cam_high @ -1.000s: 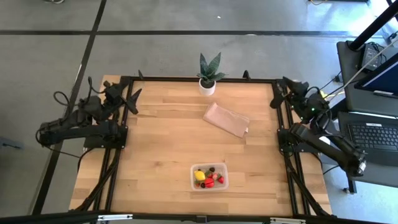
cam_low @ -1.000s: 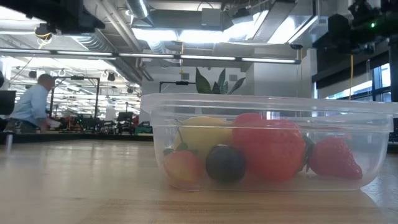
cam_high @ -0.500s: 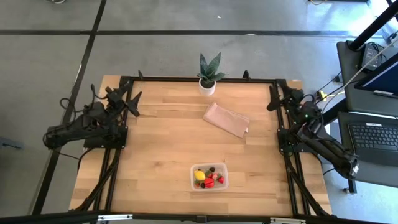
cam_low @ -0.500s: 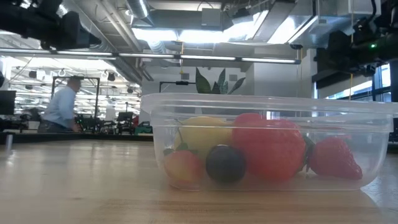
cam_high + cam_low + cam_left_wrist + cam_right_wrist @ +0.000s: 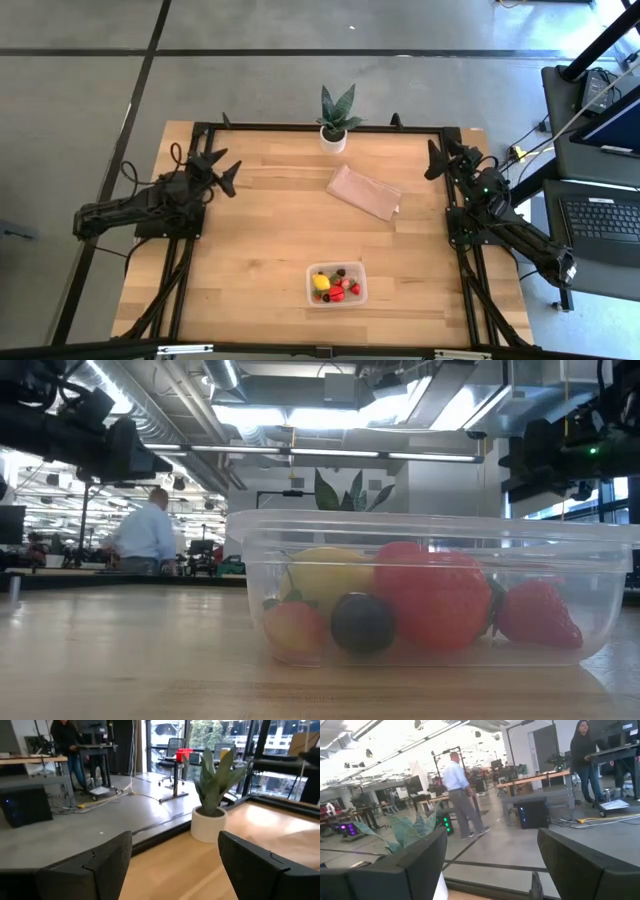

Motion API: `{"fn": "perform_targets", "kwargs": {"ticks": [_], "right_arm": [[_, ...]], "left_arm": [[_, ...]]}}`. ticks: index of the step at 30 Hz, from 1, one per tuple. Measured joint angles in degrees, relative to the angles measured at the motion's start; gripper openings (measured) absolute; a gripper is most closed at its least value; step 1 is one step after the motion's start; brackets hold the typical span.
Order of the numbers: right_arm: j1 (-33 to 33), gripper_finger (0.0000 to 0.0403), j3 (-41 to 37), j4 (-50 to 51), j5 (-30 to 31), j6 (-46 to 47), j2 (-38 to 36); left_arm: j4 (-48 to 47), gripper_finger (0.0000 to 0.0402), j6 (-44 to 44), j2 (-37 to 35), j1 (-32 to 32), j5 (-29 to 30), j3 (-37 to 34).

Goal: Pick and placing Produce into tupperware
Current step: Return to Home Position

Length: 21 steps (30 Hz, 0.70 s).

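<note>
The clear tupperware (image 5: 337, 284) sits on the wooden table near its near edge and fills the low view (image 5: 430, 590). Inside it lie the produce: red strawberries (image 5: 432, 598), a yellow fruit (image 5: 325, 573), a dark berry (image 5: 362, 623). My left gripper (image 5: 221, 169) hovers open over the table's left side, far from the tupperware; its wrist view (image 5: 172, 857) shows both fingers apart. My right gripper (image 5: 440, 158) is open over the table's right far corner, fingers apart in its wrist view (image 5: 487, 862).
A potted plant in a white pot (image 5: 335, 120) stands at the table's far edge. A flat tan sheet (image 5: 364, 192) lies right of the table's middle. A laptop (image 5: 605, 215) sits beyond the right edge. People move in the room behind (image 5: 148, 537).
My left gripper has come down lower over the table's left side. My right gripper has shifted a little toward the table's left, over its far right corner. The tupperware and produce have stayed put. A person has walked across the background.
</note>
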<state>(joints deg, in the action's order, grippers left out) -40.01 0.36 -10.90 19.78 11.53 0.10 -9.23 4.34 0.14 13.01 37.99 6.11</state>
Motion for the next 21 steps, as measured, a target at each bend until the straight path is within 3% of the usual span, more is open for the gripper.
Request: {"fn": "perform_targets", "kwargs": {"ticks": [15,21], "right_arm": [[0.0,0.0312,0.0,0.3,-0.3,0.1,0.0],[0.0,0.0312,0.0,7.3,-0.5,1.6,0.0]], "left_arm": [[1.2,0.0289,2.6,0.0,0.0,0.2,-2.1],[1.1,0.0289,-0.7,0.0,0.0,2.4,-2.1]]}}
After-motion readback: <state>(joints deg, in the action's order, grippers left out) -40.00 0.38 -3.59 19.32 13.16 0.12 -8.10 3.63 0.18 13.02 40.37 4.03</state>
